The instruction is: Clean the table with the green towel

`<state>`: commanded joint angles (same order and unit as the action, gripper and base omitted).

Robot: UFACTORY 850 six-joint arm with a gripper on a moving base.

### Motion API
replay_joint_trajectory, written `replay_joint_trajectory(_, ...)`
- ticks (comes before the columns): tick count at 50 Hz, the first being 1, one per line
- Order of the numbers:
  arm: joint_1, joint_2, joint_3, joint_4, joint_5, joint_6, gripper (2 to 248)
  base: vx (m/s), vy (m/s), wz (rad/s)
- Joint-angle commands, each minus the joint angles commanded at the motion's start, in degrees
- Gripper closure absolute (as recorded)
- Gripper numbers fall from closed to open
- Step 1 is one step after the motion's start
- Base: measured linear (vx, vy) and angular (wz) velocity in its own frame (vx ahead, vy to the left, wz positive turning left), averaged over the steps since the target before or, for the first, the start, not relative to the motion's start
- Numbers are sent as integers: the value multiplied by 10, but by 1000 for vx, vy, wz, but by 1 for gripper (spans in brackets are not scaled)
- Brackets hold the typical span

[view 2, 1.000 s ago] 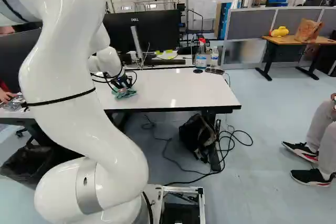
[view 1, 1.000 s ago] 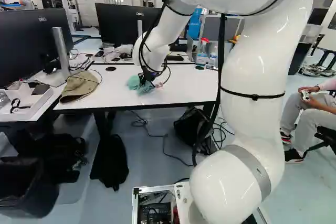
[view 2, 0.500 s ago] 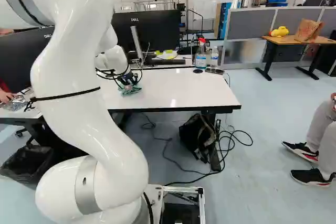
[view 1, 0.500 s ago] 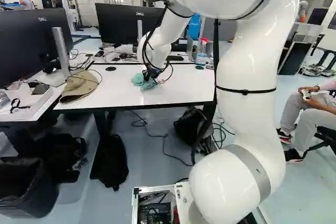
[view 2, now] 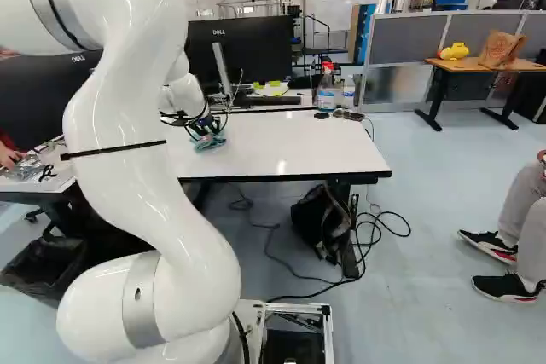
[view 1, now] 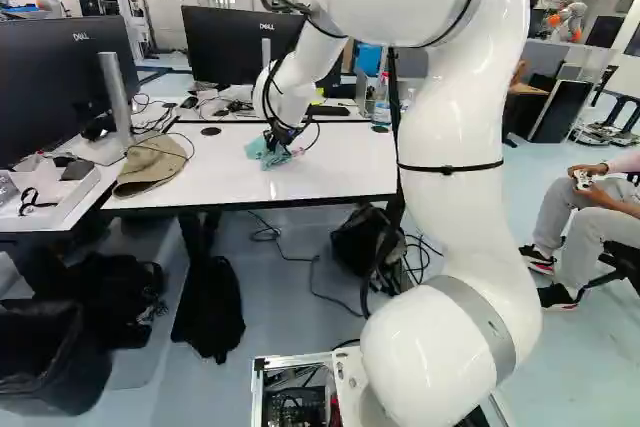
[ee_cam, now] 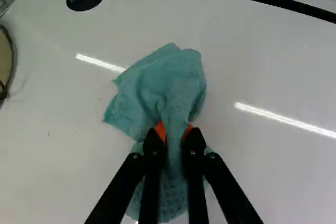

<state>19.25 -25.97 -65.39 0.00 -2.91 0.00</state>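
The claw [ee_cam: 174, 135], its orange pads drawn nearly together, grips a bunched fold of the green towel [ee_cam: 170, 90], which lies spread on the white surface [view 1: 340, 172] ahead of and beneath it. Wiping appears to be under way; small specks remain near the towel, so further passes are probably needed.

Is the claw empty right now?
No, the claw has the green towel pinched from both sides, with cloth spreading out ahead of it.
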Motion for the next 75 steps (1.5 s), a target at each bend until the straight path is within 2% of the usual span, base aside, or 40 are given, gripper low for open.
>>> replay_joint_trajectory(15,24,2,3,0,0,0,199,0,0,0)
replay_joint_trajectory(44,62,49,63,0,0,0,199,0,0,0)
replay_joint_trajectory(60,66,87,111,0,0,0,199,0,0,0)
replay_joint_trajectory(75,51,118,148,0,0,0,199,0,0,0)
